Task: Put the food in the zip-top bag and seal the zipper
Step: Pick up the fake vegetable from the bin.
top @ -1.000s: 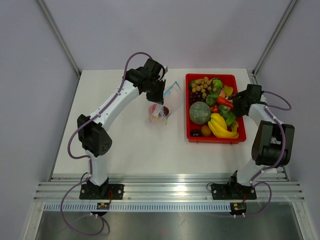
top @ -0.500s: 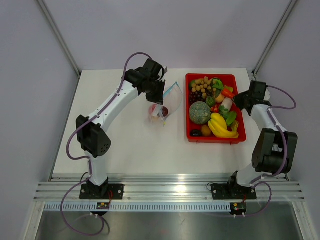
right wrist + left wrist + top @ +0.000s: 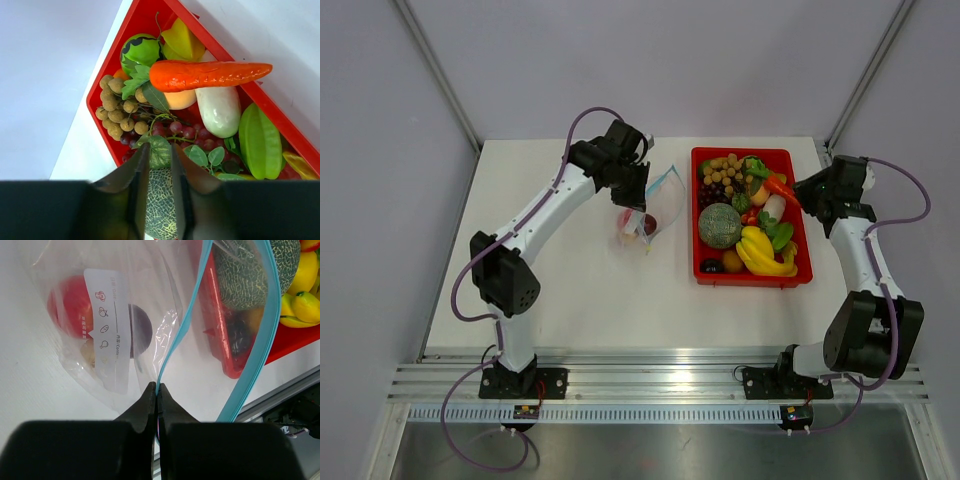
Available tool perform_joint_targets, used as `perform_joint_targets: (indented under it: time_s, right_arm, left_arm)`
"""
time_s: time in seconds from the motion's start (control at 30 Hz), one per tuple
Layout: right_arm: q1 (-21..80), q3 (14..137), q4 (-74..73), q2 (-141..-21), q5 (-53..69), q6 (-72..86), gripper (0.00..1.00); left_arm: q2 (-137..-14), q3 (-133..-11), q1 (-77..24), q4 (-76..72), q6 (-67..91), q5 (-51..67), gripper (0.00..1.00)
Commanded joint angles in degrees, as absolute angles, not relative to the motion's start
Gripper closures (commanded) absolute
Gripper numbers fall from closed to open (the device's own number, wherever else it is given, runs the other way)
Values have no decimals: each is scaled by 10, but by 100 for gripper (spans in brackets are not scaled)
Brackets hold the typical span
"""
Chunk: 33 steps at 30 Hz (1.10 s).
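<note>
Food (image 3: 720,225) is heaped in the red tray (image 3: 750,281) at right, below the right gripper (image 3: 159,165), its jaws slightly parted and empty. Left of the tray, the zip-top bag (image 3: 655,205) is pinched at its zipper (image 3: 270,285) by the left gripper (image 3: 156,390).

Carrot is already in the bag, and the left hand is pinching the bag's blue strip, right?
No. The carrot lies in the red tray, not the bag, as the right wrist view shows. The left hand is pinching the bag's blue strip.

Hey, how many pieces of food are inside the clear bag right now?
3 visible: a red fruit on the left, a dark purple fruit right of it, a tan piece below the red one. The white label on the bag may hide more.
</note>
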State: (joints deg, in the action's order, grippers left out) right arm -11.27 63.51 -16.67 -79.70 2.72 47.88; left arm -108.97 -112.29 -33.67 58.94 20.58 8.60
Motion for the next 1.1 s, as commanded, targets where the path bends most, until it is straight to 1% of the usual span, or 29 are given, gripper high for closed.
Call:
perform_joint_targets:
  time_s: [0.0, 0.03, 0.07, 0.1, 0.13, 0.17, 0.2, 0.23, 0.33, 0.43, 0.67, 0.87, 1.07]
  right_arm:
    - [-114, 634, -166, -804, 37, 473, 63]
    - [-114, 643, -169, -815, 35, 473, 49]
    - [-114, 643, -172, -815, 35, 476, 44]
    - [-114, 654, -177, -827, 33, 482, 37]
    - [-114, 657, -178, -835, 34, 501, 29]
    - [-114, 655, -167, -846, 35, 515, 19]
    - [-114, 650, -156, -851, 40, 532, 15]
    - [-114, 643, -140, -855, 47, 574, 14]
    - [-114, 607, -63, -874, 54, 661, 14]
    - [-114, 588, 19, -899, 51, 715, 13]
    - [-114, 596, 62, -966, 43, 769, 10]
    - [-115, 587, 92, -991, 21, 795, 8]
    - [-119, 578, 123, -1012, 16, 824, 8]
  left_arm:
    - [-1054, -1116, -334, 567, 209, 96, 100]
    - [-1053, -1115, -334, 566, 209, 95, 100]
    - [-1053, -1115, -334, 567, 209, 94, 100]
    - [-1055, -1116, -334, 566, 209, 94, 100]
    - [-1055, -1117, -334, 567, 208, 93, 100]
    - [-1056, -1117, -334, 566, 208, 93, 100]
    - [-1057, -1121, -334, 566, 208, 93, 100]
    - [-1059, -1121, -334, 567, 207, 92, 100]
    - [-1060, -1123, -334, 570, 205, 91, 100]
    - [-1059, -1123, -334, 578, 200, 82, 100]
    - [-1062, -1124, -334, 581, 190, 76, 100]
    - [-1066, -1129, -334, 585, 182, 76, 100]
    - [-1068, -1123, -334, 583, 181, 84, 100]
